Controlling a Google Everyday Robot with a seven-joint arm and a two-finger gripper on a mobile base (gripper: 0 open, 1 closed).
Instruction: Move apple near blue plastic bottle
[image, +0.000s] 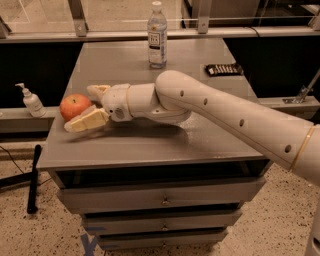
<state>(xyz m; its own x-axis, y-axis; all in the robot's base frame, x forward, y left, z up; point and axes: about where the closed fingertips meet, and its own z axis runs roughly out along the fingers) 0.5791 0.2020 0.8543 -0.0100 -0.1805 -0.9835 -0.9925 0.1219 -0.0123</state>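
Cream-coloured claw (81, 108) spread open near left edge of counter (150, 145), fingers flanking apple (73, 104). Blue plastic bottle (157, 35) upright at far edge, well apart; contents indiscernible. White pump dispenser (31, 101) on ledge beyond.

Gripper (79, 108) at the table's (165, 147) left edge, fingers spread either side of the apple (74, 105). Arm (225, 115) crosses the tabletop from near right to left. Bare surface from apple to far bottle (157, 35). Dark flat object (224, 69) lies far right, well apart from the bottle.
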